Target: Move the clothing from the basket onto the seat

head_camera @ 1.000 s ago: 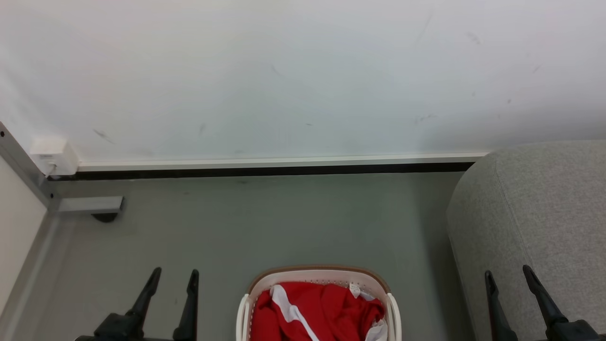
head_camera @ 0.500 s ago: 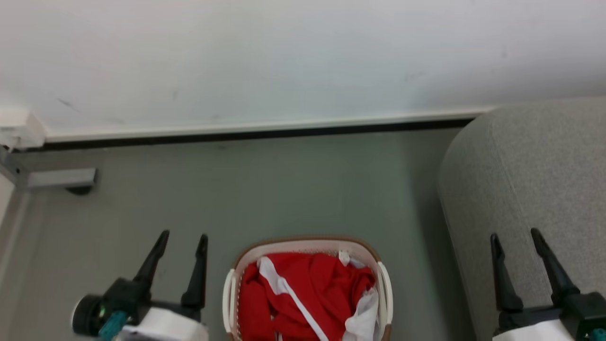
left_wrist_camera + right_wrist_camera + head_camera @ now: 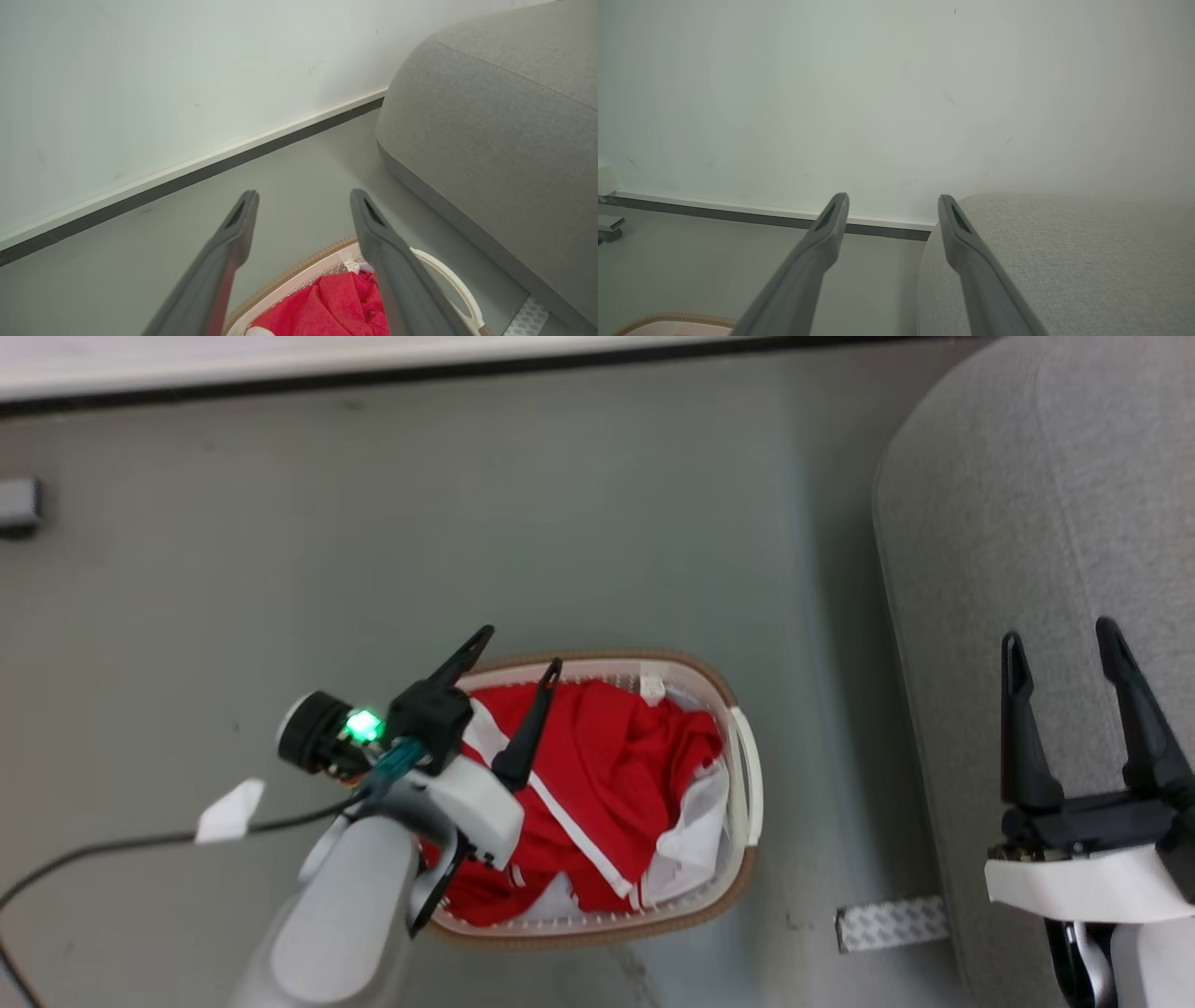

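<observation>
The red clothing with white stripes lies bunched inside the cream basket, which stands on the grey floor left of the grey seat. My left gripper hangs open over the basket's far left rim, nothing between its fingers. In the left wrist view the clothing and the basket rim show low between the left gripper's fingers, with the seat at the right. My right gripper stands open above the seat's front edge. In the right wrist view, the right gripper faces the wall over the seat.
A white wall with a dark baseboard runs along the far side. A patterned grey strip lies on the floor between basket and seat. A cable with a white tag trails from my left arm. A grey bracket sits far left.
The head camera has tilted down, so the basket shows fully. My left gripper has moved right and forward from beside the basket to over its left rim. Both grippers remain open.
</observation>
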Robot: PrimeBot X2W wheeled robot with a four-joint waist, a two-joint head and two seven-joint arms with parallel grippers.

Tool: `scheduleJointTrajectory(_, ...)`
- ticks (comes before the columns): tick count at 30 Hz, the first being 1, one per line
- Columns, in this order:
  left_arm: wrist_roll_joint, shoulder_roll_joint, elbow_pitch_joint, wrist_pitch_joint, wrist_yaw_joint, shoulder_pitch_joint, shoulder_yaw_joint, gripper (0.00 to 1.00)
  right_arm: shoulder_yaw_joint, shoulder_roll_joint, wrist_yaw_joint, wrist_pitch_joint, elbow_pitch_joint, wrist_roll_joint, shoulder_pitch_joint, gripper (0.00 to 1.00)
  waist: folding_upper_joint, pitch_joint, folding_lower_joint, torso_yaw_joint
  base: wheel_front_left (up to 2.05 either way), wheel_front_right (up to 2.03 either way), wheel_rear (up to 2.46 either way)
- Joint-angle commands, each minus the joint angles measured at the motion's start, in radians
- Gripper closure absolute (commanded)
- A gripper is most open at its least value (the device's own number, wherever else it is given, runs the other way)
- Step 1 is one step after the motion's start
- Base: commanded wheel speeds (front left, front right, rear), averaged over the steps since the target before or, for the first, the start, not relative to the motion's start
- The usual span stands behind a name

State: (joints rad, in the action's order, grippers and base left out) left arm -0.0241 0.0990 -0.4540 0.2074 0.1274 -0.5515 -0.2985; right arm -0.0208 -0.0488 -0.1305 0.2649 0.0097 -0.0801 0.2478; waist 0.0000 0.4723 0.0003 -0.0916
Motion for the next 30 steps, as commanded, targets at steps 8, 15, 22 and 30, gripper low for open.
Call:
scheduleJointTrajectory(8, -0.020, -0.004, -0.185, -0.056, 0.001, -0.163, -0.093, 0.00, 0.017, -0.003, 0.000, -0.001, -0.079, -0.019, 0.077, 0.00, 0.0000, 0.221, -0.0003, -0.072, 0.00, 0.00, 0.00)
scheduleJointTrajectory(15, -0.036, -0.001, -0.328, -0.123, -0.005, -0.247, -0.122, 0.00, 0.030, -0.002, 0.000, -0.001, -0.142, -0.036, 0.093, 0.00, 0.0000, 0.300, -0.0003, -0.100, 0.00, 0.00, 0.00)
scheduleJointTrajectory(22, -0.059, 0.027, -0.444, -0.191, -0.056, -0.310, -0.127, 0.00, 0.062, -0.002, 0.000, -0.001, -0.197, -0.068, 0.100, 0.00, 0.0000, 0.364, -0.0003, -0.139, 0.00, 0.00, 0.00)
scheduleJointTrajectory(30, -0.050, 0.048, -0.538, -0.189, -0.081, -0.355, -0.124, 0.46, 0.091, -0.002, 0.000, -0.001, -0.223, -0.100, 0.081, 0.00, 0.0000, 0.416, -0.0003, -0.187, 0.00, 0.00, 0.00)
